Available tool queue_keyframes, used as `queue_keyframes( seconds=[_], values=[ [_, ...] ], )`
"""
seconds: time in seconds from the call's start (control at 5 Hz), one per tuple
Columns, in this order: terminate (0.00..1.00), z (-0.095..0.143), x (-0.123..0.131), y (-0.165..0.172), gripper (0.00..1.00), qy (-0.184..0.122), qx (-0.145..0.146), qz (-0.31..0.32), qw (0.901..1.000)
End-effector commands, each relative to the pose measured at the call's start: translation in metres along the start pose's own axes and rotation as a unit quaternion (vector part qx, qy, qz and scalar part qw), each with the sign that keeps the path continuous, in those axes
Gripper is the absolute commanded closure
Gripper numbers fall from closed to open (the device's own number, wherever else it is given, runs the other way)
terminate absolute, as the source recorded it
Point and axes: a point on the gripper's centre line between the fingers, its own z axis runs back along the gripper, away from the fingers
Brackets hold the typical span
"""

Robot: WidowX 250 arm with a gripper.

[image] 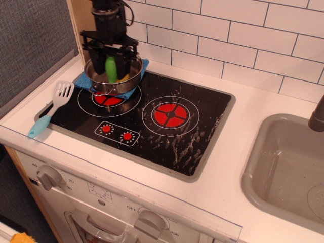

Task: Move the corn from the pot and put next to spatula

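Note:
The steel pot [129, 81] stands on a blue cloth at the back left of the black hob. The corn [110, 70] stands upright inside it, green husk toward me and a bit of yellow showing to its right. My gripper [111, 63] reaches down into the pot from above, and its two dark fingers stand close on either side of the corn, gripping it. The spatula [53, 105], with a white slotted head and a light blue handle, lies on the hob's left edge, in front of the pot and to its left.
A blue cloth [82, 80] lies under the pot. The hob [167, 136] has two red burner rings. A grey sink [283, 167] and a dark faucet [318, 116] are at the right. A tiled wall stands behind, and a wooden panel behind the arm.

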Motion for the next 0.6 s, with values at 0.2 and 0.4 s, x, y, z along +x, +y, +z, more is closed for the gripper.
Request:
queue_keyframes(
  seconds=[0.2, 0.4],
  values=[
    [0.00, 0.068, -0.070, 0.007, 1.00, -0.066, 0.020, 0.000, 0.9976],
    [0.00, 0.046, -0.103, 0.016, 1.00, -0.026, 0.029, 0.008, 0.9992]
  ],
)
